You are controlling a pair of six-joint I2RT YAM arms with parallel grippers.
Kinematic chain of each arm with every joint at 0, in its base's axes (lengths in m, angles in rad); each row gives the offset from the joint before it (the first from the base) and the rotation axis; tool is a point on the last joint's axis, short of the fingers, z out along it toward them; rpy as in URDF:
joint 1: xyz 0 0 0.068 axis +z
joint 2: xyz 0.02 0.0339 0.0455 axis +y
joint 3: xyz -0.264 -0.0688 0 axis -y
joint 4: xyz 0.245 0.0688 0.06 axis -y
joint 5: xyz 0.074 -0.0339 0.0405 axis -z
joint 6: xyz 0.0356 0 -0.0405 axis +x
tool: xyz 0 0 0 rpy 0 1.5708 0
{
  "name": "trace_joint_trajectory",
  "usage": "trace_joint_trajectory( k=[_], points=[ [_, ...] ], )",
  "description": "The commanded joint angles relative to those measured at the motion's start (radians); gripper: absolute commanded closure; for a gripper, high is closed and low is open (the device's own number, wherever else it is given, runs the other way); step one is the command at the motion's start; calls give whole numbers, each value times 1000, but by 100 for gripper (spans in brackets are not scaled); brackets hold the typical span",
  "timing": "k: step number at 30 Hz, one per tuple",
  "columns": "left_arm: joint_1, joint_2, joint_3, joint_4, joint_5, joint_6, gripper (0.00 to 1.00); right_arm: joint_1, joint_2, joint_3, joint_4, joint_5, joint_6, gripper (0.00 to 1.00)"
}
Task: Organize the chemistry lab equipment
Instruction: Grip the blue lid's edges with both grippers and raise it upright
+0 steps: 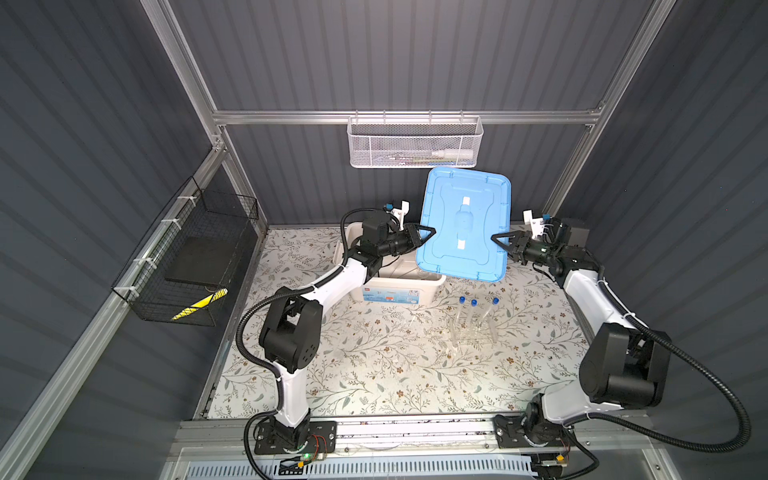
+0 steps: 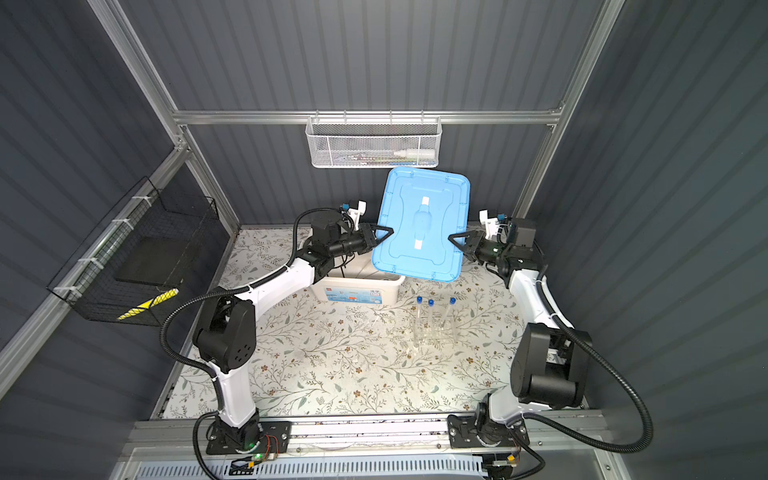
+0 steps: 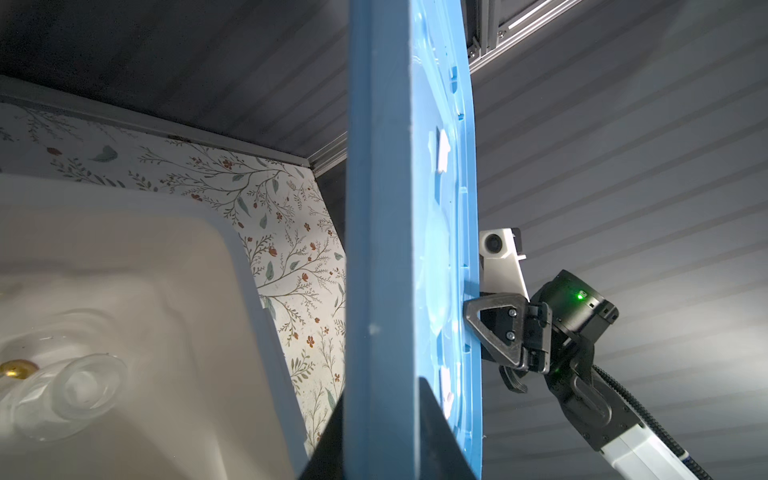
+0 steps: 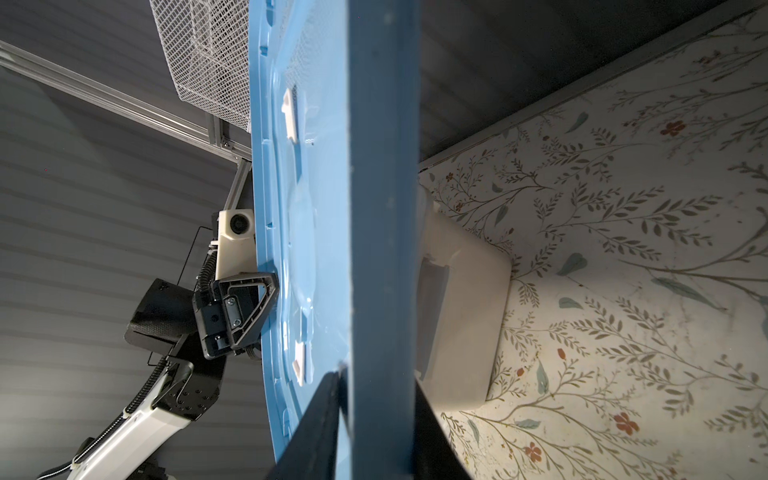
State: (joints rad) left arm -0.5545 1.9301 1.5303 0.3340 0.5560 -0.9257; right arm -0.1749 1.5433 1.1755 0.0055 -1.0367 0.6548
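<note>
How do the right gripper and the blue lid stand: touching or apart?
Touching. The left wrist view shows the right gripper's black finger pressed flat on the blue lid's rim.

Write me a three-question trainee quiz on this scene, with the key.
1. True or false: the blue lid sits closed on the white box.
2. Which grips the lid? A) the left end effector alone; B) the right end effector alone; C) both.
3. How many blue-capped test tubes stand in the clear rack?

Key
1. False: it is held tilted above the box.
2. C: each clamps an opposite edge.
3. Three.
</note>
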Motion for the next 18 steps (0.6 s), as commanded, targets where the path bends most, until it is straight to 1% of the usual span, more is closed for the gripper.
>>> trace_joint_trajectory(
  k=[1, 8, 13, 16, 18],
  points=[
    [-10, -3, 24, -50, -10, 46, 74, 28, -37, -8, 58, -72, 28, 75],
    [-10, -4, 34, -76, -12, 59, 69, 45, -42, -6, 83, -81, 55, 73],
    [-10, -10, 33, -96, -19, 70, 63, 47, -40, -5, 93, -72, 66, 79],
    [-10, -22, 34, -125, -36, 92, 56, 46, -53, -5, 83, -52, 62, 83],
    [-8, -34, 36, -156, -54, 113, 45, 46, -64, 4, 67, -37, 54, 84]
  ],
)
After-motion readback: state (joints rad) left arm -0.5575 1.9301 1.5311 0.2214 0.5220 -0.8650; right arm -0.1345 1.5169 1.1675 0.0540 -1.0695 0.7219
